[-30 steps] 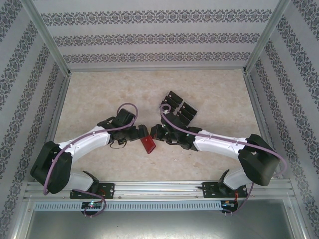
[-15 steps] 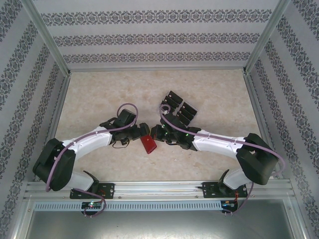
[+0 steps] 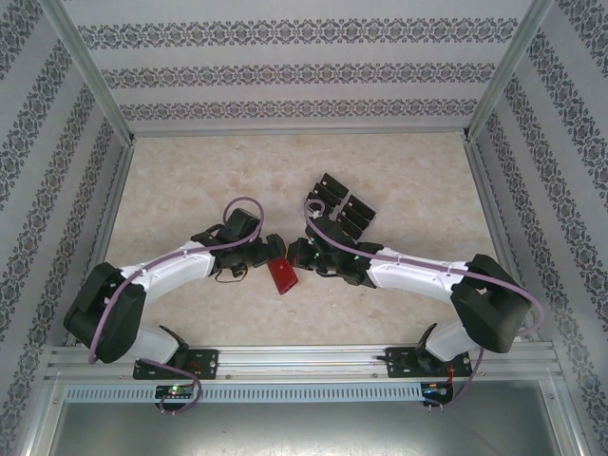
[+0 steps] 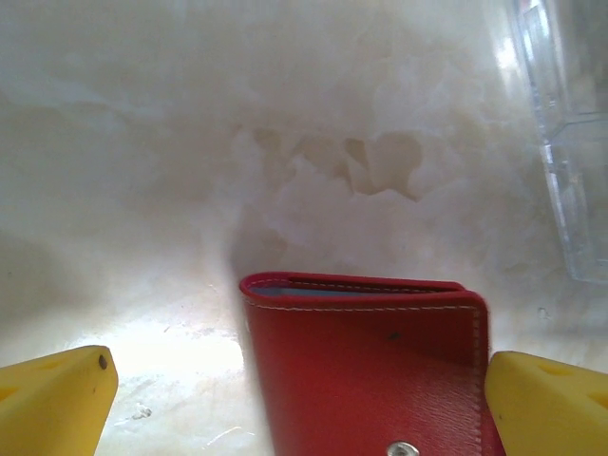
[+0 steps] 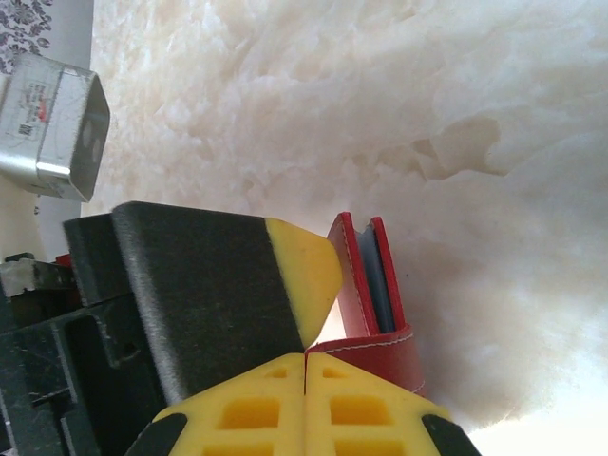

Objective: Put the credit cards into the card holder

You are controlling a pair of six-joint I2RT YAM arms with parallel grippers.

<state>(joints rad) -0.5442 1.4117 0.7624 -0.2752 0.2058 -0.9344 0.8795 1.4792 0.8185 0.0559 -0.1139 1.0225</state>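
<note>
On the left of the table (image 3: 180, 180), the left claw (image 4: 299, 401) stands wide open and low, its yellow tips straddling the card holder (image 4: 370, 370). The right-hand tip sits just beside the wallet's stitched edge; the other tip is well apart from it. The red card holder is held up off the table by the right claw, between the two arms, near the front middle of the table, with its fold barely ajar. The right claw (image 5: 304, 366) faces it from the other side with its tips pressed together, and the card holder's edge is pinched between them.

The step in hand looks like steadying the wallet so it can be opened. To do that well, the left claw should probably centre itself first so both tips meet the covers together. A one-sided push could tip or slide the wallet in the right claw's grip. The right claw could then let go and work its closed tips into the slit.

Just behind the right claw, the credit cards (image 3: 342, 204) wait in the clear rack (image 4: 570, 142), close enough to be knocked by a wide swing. The back and left of the table give more open room to move in, while the metal frame rail (image 3: 304, 356) runs along the near edge.
</note>
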